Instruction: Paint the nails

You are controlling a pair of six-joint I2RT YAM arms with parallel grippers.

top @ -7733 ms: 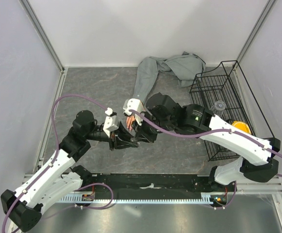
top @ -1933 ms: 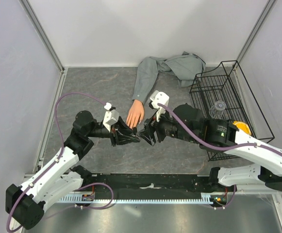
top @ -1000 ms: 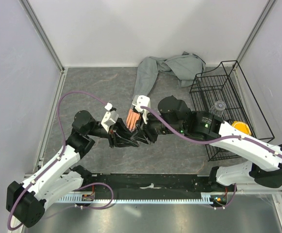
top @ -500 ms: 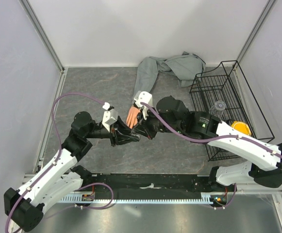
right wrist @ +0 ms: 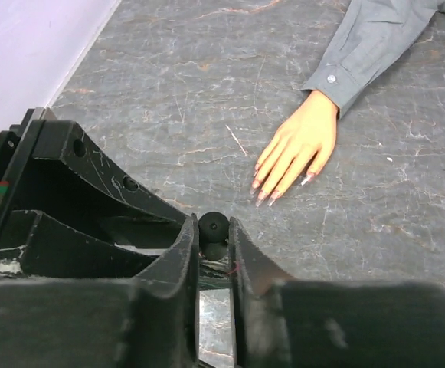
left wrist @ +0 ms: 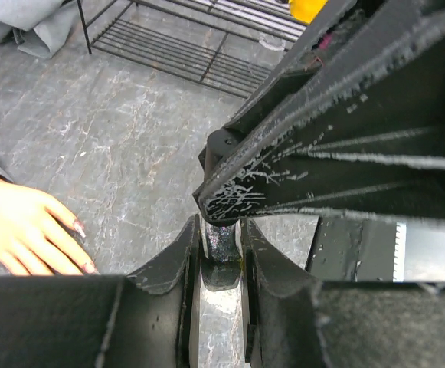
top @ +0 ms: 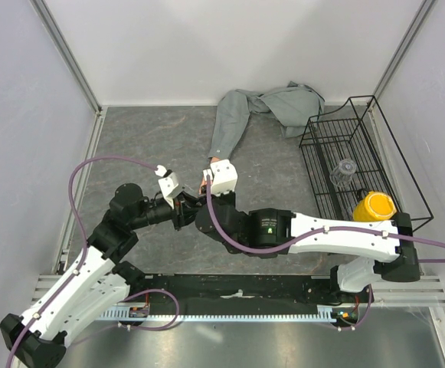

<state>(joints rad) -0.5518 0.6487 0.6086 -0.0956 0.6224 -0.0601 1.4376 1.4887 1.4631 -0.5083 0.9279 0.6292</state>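
Centrally, my two robot arms meet over a grey stone-patterned table (right wrist: 168,92). One peach mannequin hand (right wrist: 302,142) lies flat on it, palm down, in one grey shirt sleeve (right wrist: 375,38). The nails (right wrist: 271,201) are tiny pinkish tips on its fingers, pointing toward the grippers and apart from both. From the left wrist camera I count two nails. From the right wrist camera I can see more of them. From above, the right arm's white camera housing hides most of the hand.

My left gripper (left wrist: 220,230) is clamped tight on one small dark bottle (left wrist: 220,257), which stands upright between its two fingers. My right gripper (right wrist: 212,238) comes in from the opposite side. Its two fingers are pinched nearly together on the one round black cap (right wrist: 211,224) at the bottle's top.

At the table's right side stands one black wire basket (top: 337,146). It holds one yellow object (top: 374,205) and one small clear container (top: 345,168). The rest of the grey shirt is bunched at the far edge, beside the basket.
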